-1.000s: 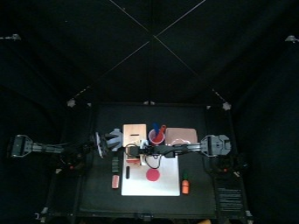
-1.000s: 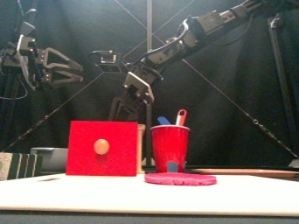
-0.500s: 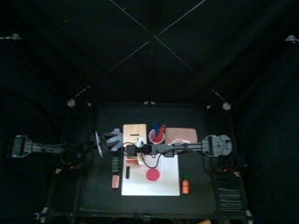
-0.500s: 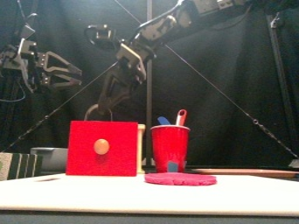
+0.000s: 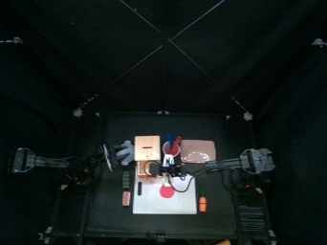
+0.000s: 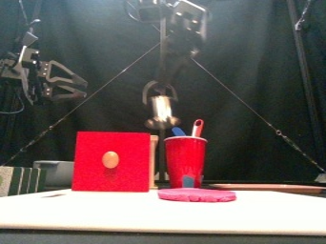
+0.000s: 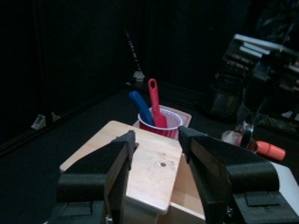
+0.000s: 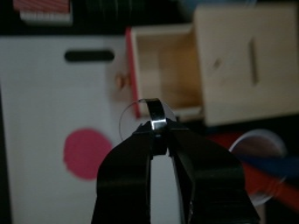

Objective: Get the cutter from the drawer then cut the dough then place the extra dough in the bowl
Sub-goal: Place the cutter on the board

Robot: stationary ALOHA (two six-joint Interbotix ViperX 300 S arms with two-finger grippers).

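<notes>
My right gripper is shut on the metal cutter, which it holds by the top. It hangs in the air above and in front of the open drawer of the wooden box. The cutter shines beneath the jaws. The red drawer front faces the table's front. A flat pink dough disc lies on the white board. My left gripper stands open, high over the box's left side, holding nothing.
A red cup with a blue and a red knife stands right of the box. The blue-grey bowl sits left of the drawer front. An orange toy lies just right of the board, and a small red one left of the board.
My right gripper has come up out of the drawer with the cutter and swung toward the right and the front. The left arm has hardly moved.
</notes>
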